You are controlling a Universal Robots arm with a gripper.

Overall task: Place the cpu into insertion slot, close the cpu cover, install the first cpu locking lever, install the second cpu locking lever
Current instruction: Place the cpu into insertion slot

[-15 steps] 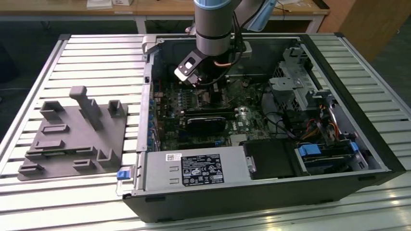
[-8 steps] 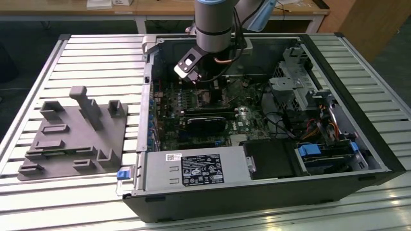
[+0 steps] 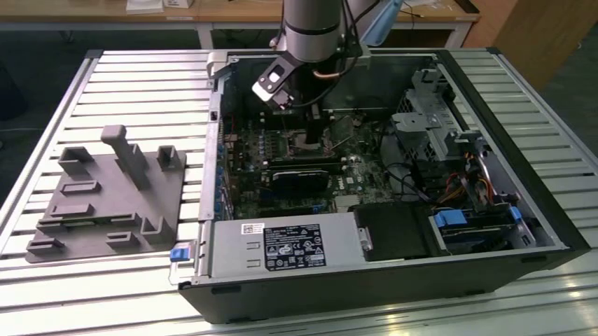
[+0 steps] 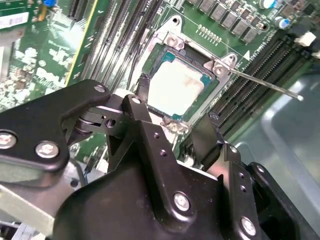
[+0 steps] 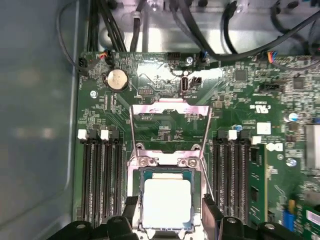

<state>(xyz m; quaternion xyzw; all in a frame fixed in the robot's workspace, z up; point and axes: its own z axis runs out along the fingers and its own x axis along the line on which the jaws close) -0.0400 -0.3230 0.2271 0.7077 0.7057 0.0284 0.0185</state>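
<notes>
Hanging the gripper spread and empty astride the cpu, sitting flat in the insertion slot between the fingertips: placing looking done. Showing a lever rod sticking free beyond the fingertips, so locking looking unfinished; not making out the cpu cover as shut or raised.

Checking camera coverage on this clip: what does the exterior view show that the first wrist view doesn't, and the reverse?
Exterior view: the whole computer case on the slatted table, with a grey fixture block beside it. First wrist view: the cpu close up, pale top facing the camera, and a round coin battery. Both: the green motherboard and the open hand over it.
</notes>
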